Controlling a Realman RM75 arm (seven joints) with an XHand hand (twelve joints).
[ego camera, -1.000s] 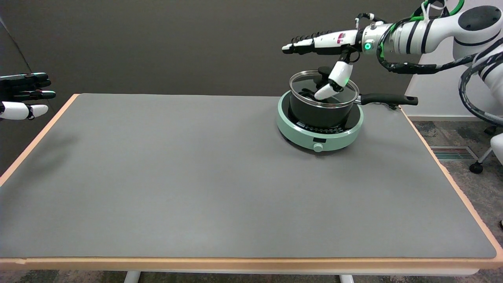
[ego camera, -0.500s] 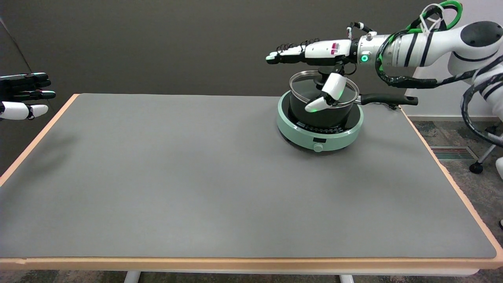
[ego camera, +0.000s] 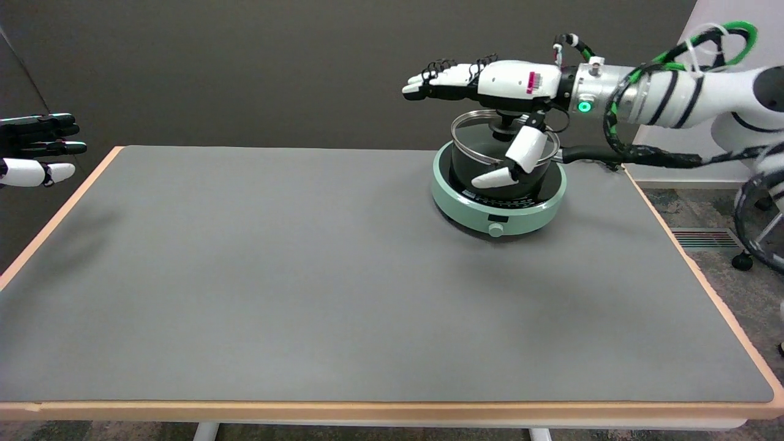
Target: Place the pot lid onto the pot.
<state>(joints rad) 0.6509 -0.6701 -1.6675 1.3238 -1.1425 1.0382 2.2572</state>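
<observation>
**Lid on the pot, right hand spread above it**

While nothing sits between its fingers, the right hand [ego camera: 490, 86] hovers flat and spread, palm down, holding nothing. Nearest the viewer and below the hand, a mint-green round cooktop [ego camera: 497, 205] rests on the grey table [ego camera: 306, 275], with a small knob on its front edge. Directly under the hand, a black pot [ego camera: 490, 174] stands on that cooktop. Its long black handle [ego camera: 603, 154] points out beneath the wrist, toward the arm's side. A white thumb [ego camera: 517, 160] hangs down from the palm in front of the pot's wall; whether it touches the pot cannot be told. Just beneath the palm, the glass pot lid [ego camera: 474, 131] lies on the pot's rim, and its black knob [ego camera: 505, 121] sits right under the palm, seemingly apart from it. Beyond the fingertips rises a dark wall.
</observation>
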